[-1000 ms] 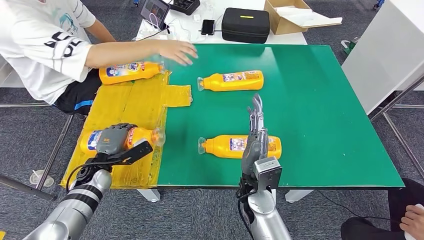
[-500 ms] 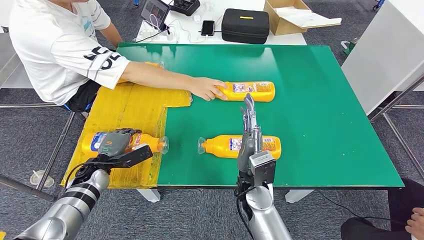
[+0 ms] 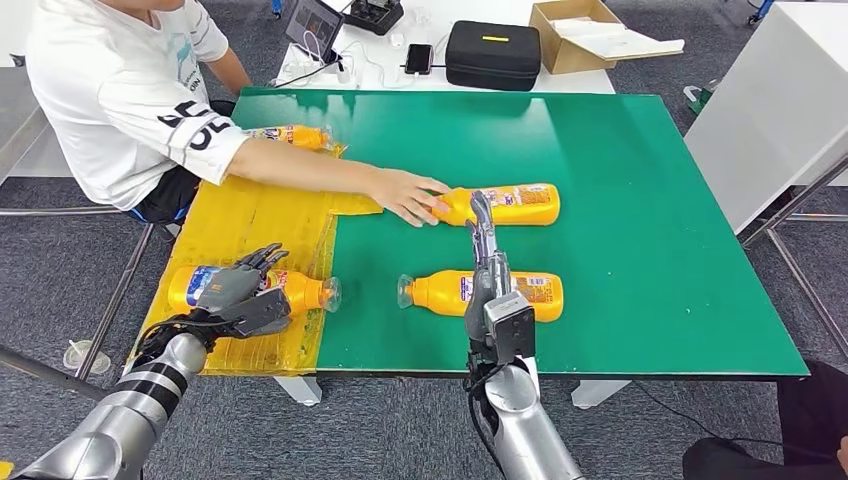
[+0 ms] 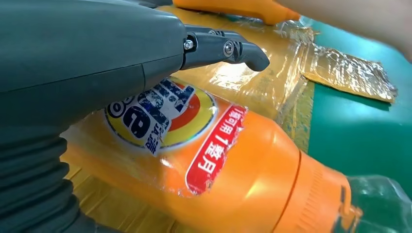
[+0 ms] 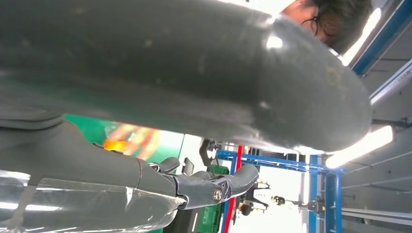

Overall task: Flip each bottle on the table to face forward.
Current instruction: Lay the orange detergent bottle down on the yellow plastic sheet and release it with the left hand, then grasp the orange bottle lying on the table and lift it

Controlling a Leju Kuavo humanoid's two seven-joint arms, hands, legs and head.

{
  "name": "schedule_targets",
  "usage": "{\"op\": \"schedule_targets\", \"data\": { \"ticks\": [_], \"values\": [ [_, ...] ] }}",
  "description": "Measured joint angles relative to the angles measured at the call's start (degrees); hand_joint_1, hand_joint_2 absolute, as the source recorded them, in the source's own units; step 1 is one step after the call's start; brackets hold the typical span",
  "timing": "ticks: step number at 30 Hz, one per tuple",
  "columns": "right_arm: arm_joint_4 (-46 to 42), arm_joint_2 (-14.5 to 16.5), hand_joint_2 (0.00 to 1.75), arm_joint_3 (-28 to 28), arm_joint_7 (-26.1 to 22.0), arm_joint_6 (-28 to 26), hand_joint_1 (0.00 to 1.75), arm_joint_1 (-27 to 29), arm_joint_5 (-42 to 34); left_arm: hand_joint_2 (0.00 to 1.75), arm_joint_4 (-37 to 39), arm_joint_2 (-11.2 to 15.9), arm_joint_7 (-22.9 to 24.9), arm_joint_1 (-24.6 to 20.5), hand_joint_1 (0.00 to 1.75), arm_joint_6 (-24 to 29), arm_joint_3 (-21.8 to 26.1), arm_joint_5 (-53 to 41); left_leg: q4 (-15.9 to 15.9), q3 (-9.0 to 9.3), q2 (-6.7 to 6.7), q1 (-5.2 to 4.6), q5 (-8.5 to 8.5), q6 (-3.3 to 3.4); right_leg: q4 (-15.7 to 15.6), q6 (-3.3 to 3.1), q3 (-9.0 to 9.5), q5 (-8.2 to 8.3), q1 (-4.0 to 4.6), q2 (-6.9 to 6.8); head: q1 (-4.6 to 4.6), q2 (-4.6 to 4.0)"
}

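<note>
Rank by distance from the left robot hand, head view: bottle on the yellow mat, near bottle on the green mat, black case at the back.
From the left robot hand:
1. Bottle on the yellow mat, right under it.
2. Near bottle on the green mat, to its right.
3. Black case, on the white table beyond.

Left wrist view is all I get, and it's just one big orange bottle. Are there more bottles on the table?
Observer: Yes. Your bottle lies on a yellow mat, and a middle bottle lies next to it on the green table.
Operator: Is anyone else touching stuff?
Observer: A person's hand is on the cap end of the far bottle.
Operator: Where's my other hand?
Observer: The right hand stands upright over the middle bottle, fingers straight, holding nothing.
</note>
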Motion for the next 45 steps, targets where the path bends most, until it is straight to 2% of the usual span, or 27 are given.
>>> {"op": "schedule_targets", "data": {
  "ticks": [3, 5, 9, 13, 20, 24, 33, 45],
  "values": [
    [1.4, -0.1, 1.75, 0.0, 1.7, 0.3, 0.00, -0.8, 1.3, 0.00, -0.1, 0.4, -1.1, 0.0, 0.00, -2.7, 0.4, 2.3, 0.0, 0.10, 0.00, 0.00, 0.04, -0.03, 0.0, -0.01, 0.10, 0.03, 0.00, 0.00, 0.00, 0.00],
    [3.4, -0.4, 1.75, 0.3, 4.9, 0.2, 0.00, -2.0, 4.2, 0.00, -0.8, 0.6, -1.8, 0.5, 0.00, -5.8, 0.9, 6.1, 0.0, 0.22, 0.00, 0.00, 0.04, -0.04, 0.0, -0.02, 0.21, 0.04, 0.00, 0.01, -0.01, 0.00],
    [11.3, -2.8, 1.75, 1.6, 15.0, -0.2, 0.00, -6.5, 14.6, 1.75, -6.1, 0.5, -2.2, 4.2, 0.00, -9.7, 2.8, 21.6, 0.0, 0.33, 0.03, -0.01, 0.07, -0.03, 0.0, -0.05, 0.25, 0.08, 0.00, 0.03, -0.01, 0.00],
    [19.9, -5.7, 1.75, 2.9, 22.9, 0.2, 0.00, -11.5, 23.7, 1.75, -11.0, -1.6, -2.1, 7.7, 0.00, -9.3, 6.9, 35.1, 0.0, 0.14, -0.01, -0.02, 0.18, 0.06, 0.0, -0.04, 0.11, 0.15, -0.01, 0.00, 0.01, 0.00],
    [26.3, -8.9, 1.75, 3.8, 28.6, 1.6, 0.00, -15.3, 30.0, 1.75, -17.1, -5.6, -2.0, 10.2, 0.00, -7.2, 15.3, 42.2, 0.1, -0.19, 0.02, -0.01, 0.20, 0.06, 0.0, 0.01, -0.25, 0.23, 0.00, 0.03, 0.01, 0.00],
    [27.3, -10.1, 1.75, 3.8, 29.1, 1.9, 0.00, -15.8, 30.9, 1.75, -19.4, -7.0, -2.0, 10.6, 0.00, -6.8, 18.6, 42.9, 0.1, -0.30, 0.04, 0.00, 0.19, 0.05, 0.0, 0.00, -0.37, 0.22, 0.01, 0.04, 0.00, 0.00],
    [27.7, -11.8, 1.75, 3.8, 29.7, 3.4, 0.00, -16.2, 32.5, 1.75, -21.5, -8.7, -2.0, 11.1, 0.00, -5.9, 22.1, 43.7, 0.1, -0.37, 0.04, -0.01, 0.19, 0.05, 0.0, 0.00, -0.42, 0.22, -0.01, 0.03, 0.01, 0.01],
    [28.0, -16.2, 1.75, 5.2, 30.4, 15.4, 0.00, -19.1, 33.4, 1.75, -21.3, -9.3, -2.0, 10.9, 0.00, -5.7, 22.8, 42.6, 0.1, -0.35, 0.04, -0.01, 0.20, 0.06, 0.0, 0.00, -0.40, 0.23, -0.01, 0.03, 0.00, 0.01]
  ]
}}
